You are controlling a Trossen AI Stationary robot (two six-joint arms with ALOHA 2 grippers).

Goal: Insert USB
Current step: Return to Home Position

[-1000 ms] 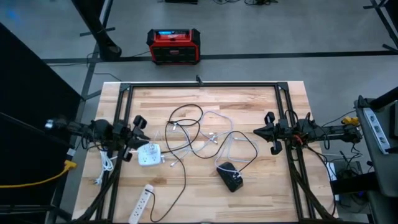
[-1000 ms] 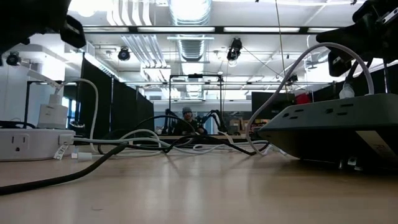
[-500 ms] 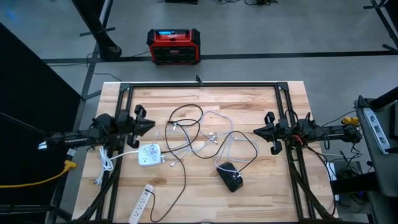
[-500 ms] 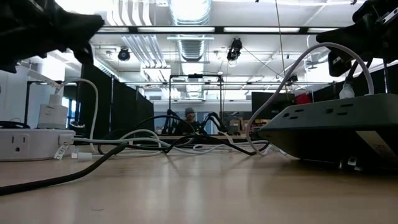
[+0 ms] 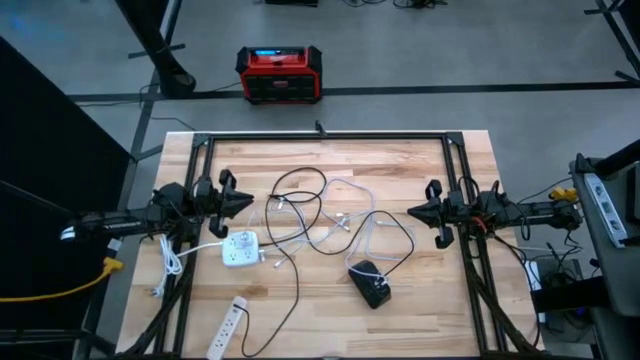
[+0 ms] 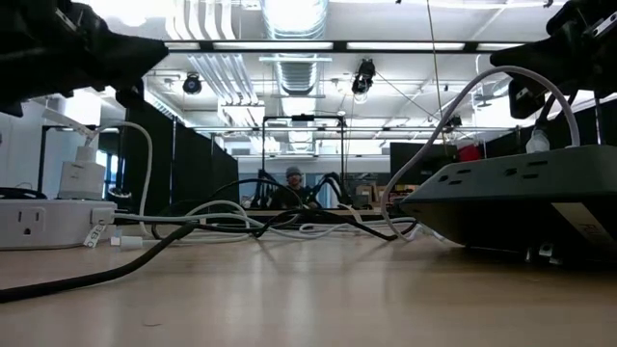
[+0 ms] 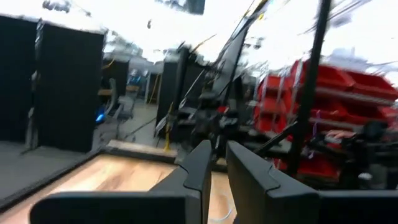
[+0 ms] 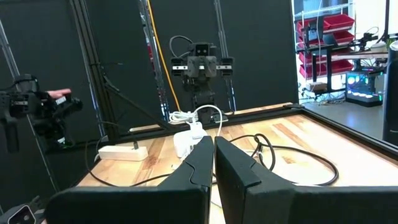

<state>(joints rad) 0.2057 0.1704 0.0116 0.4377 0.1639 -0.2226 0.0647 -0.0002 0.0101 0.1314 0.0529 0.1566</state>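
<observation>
- The high view alone showed the whole layout: the left gripper (image 5: 238,203) hung over the left side of the wooden table (image 5: 470,310) and the right gripper (image 5: 415,212) over the right side, the two pointing at each other, well apart.
- Between them lay a tangle of black and white cables (image 5: 320,215). The square white outlet extension (image 5: 238,249) sat just in front of the left gripper, the black outlet extension (image 5: 370,283) lay nearer the table's middle, and a long white power strip (image 5: 227,328) lay near the front-left corner.
- The low view showed the plugs: a white charger (image 6: 82,179) stood in the white outlet extension (image 6: 43,223), and a white cable (image 6: 463,106) arched up from the black outlet extension (image 6: 521,193).
- Both arms reached out roughly level above the table, touching nothing on it.
- In the left wrist view the left gripper's fingers (image 7: 198,167) were drawn almost together, with a thin slit between them and nothing held.
- In the right wrist view the right gripper's fingers (image 8: 200,158) were pressed together and empty, aimed across at the white outlet extension (image 8: 185,142) and the left arm (image 8: 200,68) beyond it.
</observation>
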